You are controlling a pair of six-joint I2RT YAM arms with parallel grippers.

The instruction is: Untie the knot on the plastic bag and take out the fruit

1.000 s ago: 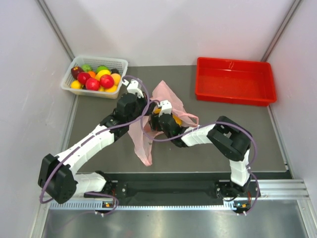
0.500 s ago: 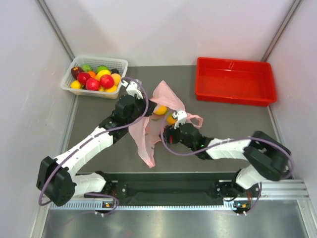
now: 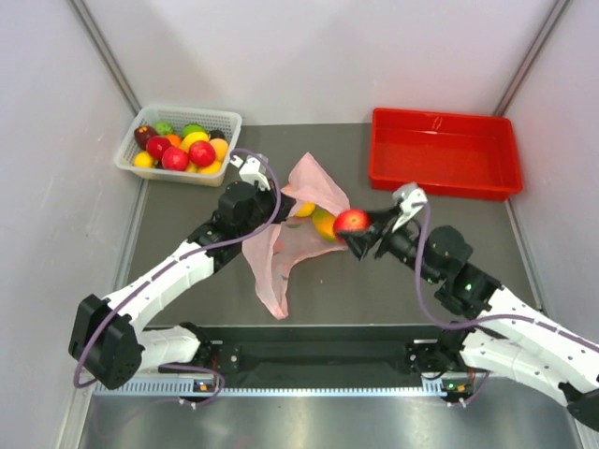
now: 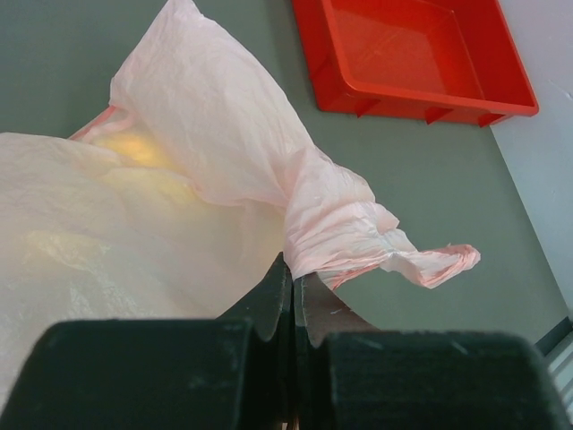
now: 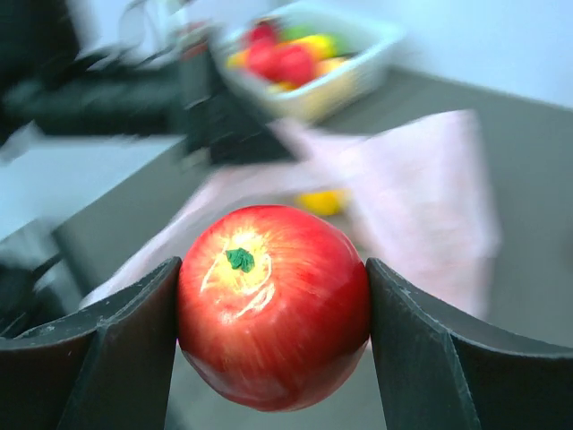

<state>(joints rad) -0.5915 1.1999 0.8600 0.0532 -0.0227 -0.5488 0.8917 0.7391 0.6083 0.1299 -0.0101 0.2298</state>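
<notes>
The pink plastic bag (image 3: 281,253) lies crumpled mid-table with its mouth open toward the right. My left gripper (image 3: 269,200) (image 4: 294,279) is shut on a fold of the bag's film (image 4: 224,134). A crumpled handle strip (image 4: 430,260) sticks out loose, and no tied knot shows. My right gripper (image 3: 356,229) (image 5: 273,269) is shut on a red apple (image 3: 351,222) (image 5: 273,305), held just right of the bag and above the table. Yellow-orange fruit (image 3: 321,224) lies in the bag's mouth and glows through the film (image 4: 134,148).
A white basket (image 3: 227,119) (image 5: 354,76) of red, yellow and green fruits stands at the back left. A red tray (image 3: 445,178) (image 4: 394,94) sits at the back right. Grey walls close in both sides.
My right arm has pulled back out of the bag and swung right, carrying the red apple clear of it. The left gripper has kept its hold on the bag.
</notes>
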